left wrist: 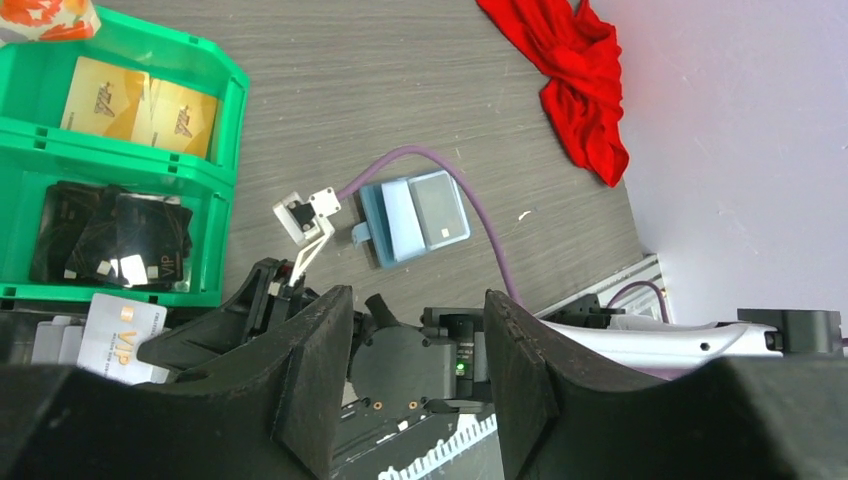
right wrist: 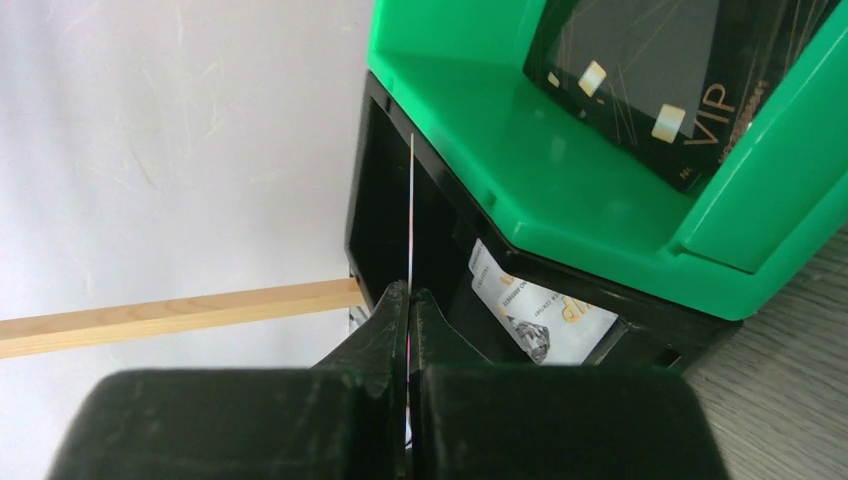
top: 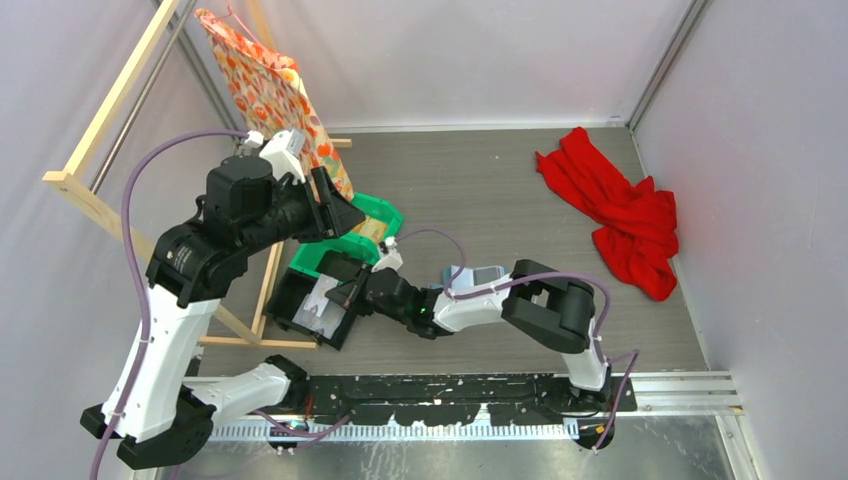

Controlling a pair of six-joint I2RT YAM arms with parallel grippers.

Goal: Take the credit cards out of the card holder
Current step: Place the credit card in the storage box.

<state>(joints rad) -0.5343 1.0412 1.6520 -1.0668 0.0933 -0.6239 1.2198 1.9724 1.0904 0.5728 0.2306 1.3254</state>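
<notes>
The right gripper (right wrist: 408, 300) is pinched tight on one thin card (right wrist: 411, 210) above the black bin (right wrist: 378, 215). The left gripper (left wrist: 418, 305) hovers, jaws spread and empty. I'd say the job is part done: the card holder (left wrist: 385, 228) lies on the table (left wrist: 400, 90) with a grey card (left wrist: 441, 208) still on it.

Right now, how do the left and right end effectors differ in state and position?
The left end effector is open and holds nothing; the right end effector is shut on a thin card seen edge-on. The left one hangs high, looking down on the card holder; the right one sits low at the black bin. Both have black fingers.
</notes>
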